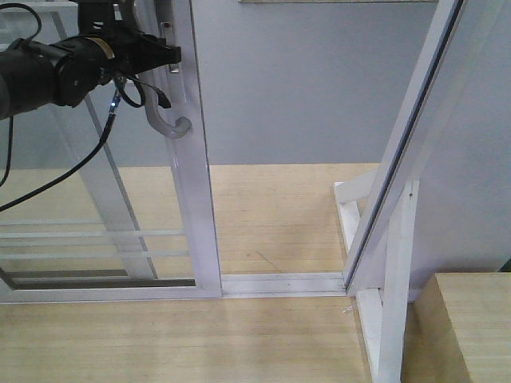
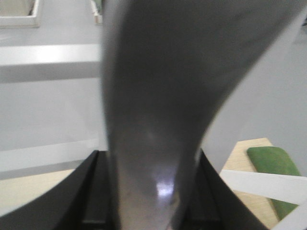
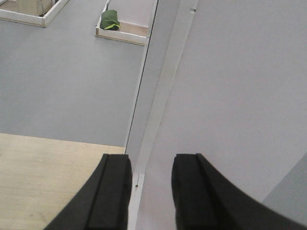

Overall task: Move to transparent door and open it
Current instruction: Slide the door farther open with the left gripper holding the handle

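The transparent door (image 1: 196, 199) stands at the left, a white-framed glass panel with thin horizontal bars low down. Its curved silver-grey handle (image 1: 171, 112) runs along the stile. My left gripper (image 1: 157, 54) reaches in from the upper left and is shut on the handle near its top. In the left wrist view the handle (image 2: 158, 124) fills the space between the two black fingers (image 2: 93, 191). My right gripper (image 3: 151, 191) is open with nothing in it, facing a white frame edge (image 3: 160, 96). It does not show in the front view.
A slanted white frame post (image 1: 403, 152) with white braces stands at the right, leaving a gap beside the door. A white floor track (image 1: 279, 283) joins them. A wooden box (image 1: 471, 327) sits at the lower right. A green object (image 3: 110, 20) lies far off.
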Tool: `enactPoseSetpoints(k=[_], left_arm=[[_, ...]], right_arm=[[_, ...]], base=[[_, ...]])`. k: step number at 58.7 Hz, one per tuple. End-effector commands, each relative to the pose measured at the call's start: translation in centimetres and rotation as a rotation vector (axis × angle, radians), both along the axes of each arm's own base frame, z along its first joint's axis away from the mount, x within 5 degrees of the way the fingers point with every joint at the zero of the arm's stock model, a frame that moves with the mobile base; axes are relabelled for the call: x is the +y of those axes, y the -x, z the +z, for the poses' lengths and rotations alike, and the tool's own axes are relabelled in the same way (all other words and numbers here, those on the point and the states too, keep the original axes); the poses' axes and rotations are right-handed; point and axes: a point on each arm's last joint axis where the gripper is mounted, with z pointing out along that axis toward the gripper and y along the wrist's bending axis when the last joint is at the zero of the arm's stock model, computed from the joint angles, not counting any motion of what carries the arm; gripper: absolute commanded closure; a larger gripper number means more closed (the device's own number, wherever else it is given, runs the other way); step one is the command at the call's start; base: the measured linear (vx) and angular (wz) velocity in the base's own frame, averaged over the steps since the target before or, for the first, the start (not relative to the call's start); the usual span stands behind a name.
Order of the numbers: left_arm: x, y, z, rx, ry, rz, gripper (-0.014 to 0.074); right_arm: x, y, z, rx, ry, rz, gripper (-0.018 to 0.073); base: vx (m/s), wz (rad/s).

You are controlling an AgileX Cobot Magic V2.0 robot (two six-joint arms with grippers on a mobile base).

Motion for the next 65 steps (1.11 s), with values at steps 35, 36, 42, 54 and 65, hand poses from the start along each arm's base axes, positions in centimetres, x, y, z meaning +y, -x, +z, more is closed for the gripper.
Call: enactPoseSetpoints(k=[35, 36, 42, 54, 65], left_arm=[[7.7, 0.9, 5.3, -0.076, -0.001, 0.172, 0.0232], [8.0, 1.0, 5.5, -0.080, 0.001, 0.179, 0.0232], [8.9, 1.8, 5.8, -0.047, -0.004, 0.206, 0.0232], [10.5, 3.4, 5.7, -0.015, -0.013, 0.242, 0.0232], [11.6, 5.0, 6.2, -0.022, -0.029, 0.263, 0.0232]], right_arm=[[-0.1, -0.1, 1.8, -0.113, 0.028, 0.002, 0.0258], [-0.1, -0.1, 1.8, -0.113, 0.028, 0.002, 0.0258], [-0.1, -0.1, 1.8, -0.113, 0.028, 0.002, 0.0258], [-0.1, -0.1, 1.8, -0.112, 0.028, 0.002, 0.0258], [-0.1, -0.1, 1.8, -0.112, 0.028, 0.002, 0.0258]], base=[[0.00, 0.00], [0.00, 0.00], [0.00, 0.00], [0.00, 0.00], [0.00, 0.00]])
